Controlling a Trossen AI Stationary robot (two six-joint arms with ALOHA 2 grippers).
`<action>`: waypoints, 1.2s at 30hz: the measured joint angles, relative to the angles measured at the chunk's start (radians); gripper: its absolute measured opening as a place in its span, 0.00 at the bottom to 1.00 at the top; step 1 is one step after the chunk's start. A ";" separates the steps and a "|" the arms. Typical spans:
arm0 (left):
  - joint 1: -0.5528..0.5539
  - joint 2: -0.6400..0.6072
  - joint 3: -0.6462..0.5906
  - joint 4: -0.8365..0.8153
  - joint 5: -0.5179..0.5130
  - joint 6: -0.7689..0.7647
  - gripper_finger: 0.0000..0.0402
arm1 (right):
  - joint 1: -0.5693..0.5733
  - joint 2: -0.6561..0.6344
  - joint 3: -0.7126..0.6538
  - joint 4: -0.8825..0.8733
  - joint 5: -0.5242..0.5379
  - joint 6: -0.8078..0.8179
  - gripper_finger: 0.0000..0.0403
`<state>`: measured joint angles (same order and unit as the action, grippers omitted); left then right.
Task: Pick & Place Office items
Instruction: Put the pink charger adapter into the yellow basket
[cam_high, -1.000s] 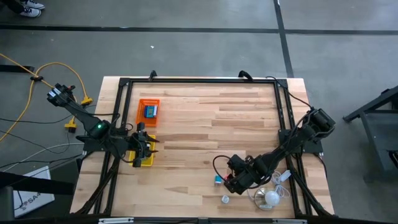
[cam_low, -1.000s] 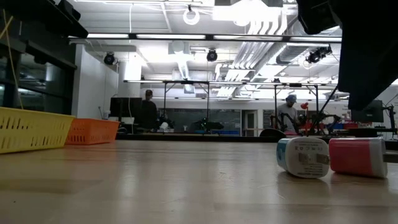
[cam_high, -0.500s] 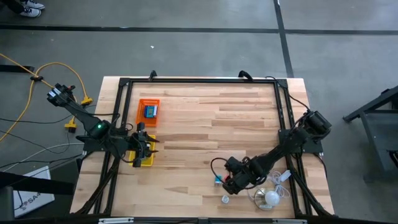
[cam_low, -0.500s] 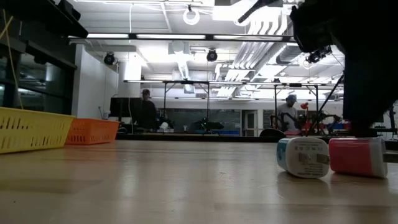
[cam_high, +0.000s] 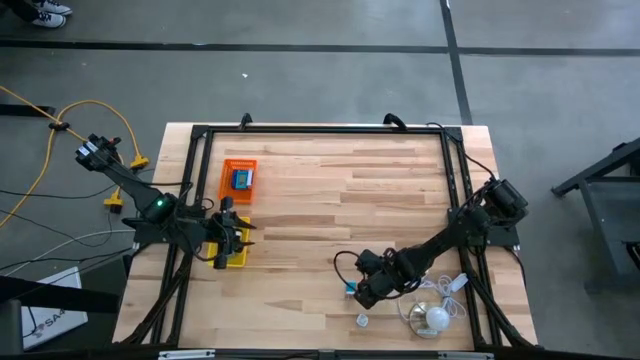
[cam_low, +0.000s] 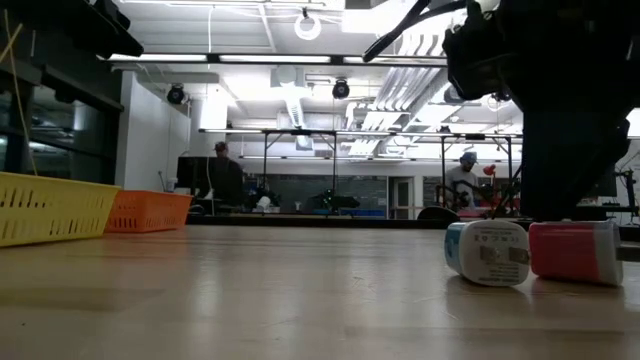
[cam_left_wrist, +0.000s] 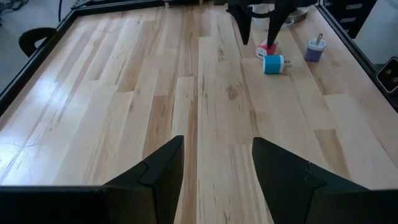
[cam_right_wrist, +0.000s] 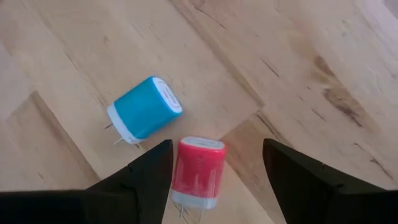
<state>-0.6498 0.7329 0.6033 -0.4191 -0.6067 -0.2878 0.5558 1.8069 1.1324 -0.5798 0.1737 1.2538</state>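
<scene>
Seen from above: wooden table (cam_high: 330, 200) with the right gripper (cam_high: 362, 293) low over its near right part, beside a tiny teal speck of a block (cam_high: 350, 289). Only a hint of the items from there; a third, purple block (cam_high: 362, 321) nearer the front edge, apart from the gripper, and the white cable bundle (cam_high: 435, 316) further right. Left gripper (cam_high: 232, 243) parked over the yellow tray (cam_high: 238, 258) at the left side, just past the orange tray (cam_high: 238, 182) with a blue item (cam_high: 242, 179) inside.

From the right wrist: far more detail. Fingers (cam_right_wrist: 151, 177) spread wide, nothing between them but the pink block (cam_right_wrist: 198, 171), lying on the wood with its white end and metal prongs toward the camera, not yet gripped. Teal block (cam_right_wrist: 144, 109) just beside it, almost touching, on its side, prongs pointing away from the pink one.

From table height: same pair, teal block (cam_low: 487, 253) showing its printed white face, pink block (cam_low: 577, 252) next to it, dark bulk of the right arm above them. Yellow and orange trays at far left. People in the room beyond, not seen from overhead.

From the left wrist: left fingers (cam_left_wrist: 160, 171) apart and empty, bare planks ahead, and across the table all three blocks in a cluster, pink (cam_left_wrist: 268, 46), teal (cam_left_wrist: 273, 63), purple (cam_left_wrist: 314, 50), with the right gripper's fingers above the pink one.
</scene>
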 joint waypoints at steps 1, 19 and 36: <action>0.000 0.000 0.000 -0.002 0.000 0.000 0.46 | 0.000 0.000 0.000 0.000 0.000 -0.001 0.58; 0.000 0.000 0.000 0.005 0.000 0.000 0.46 | 0.001 0.062 0.000 0.054 -0.053 -0.028 0.58; 0.000 0.000 0.000 0.009 0.000 0.000 0.46 | 0.001 0.065 0.000 0.061 -0.042 -0.047 0.54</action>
<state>-0.6498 0.7330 0.6033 -0.4099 -0.6067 -0.2878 0.5564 1.8721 1.1320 -0.5186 0.1318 1.2072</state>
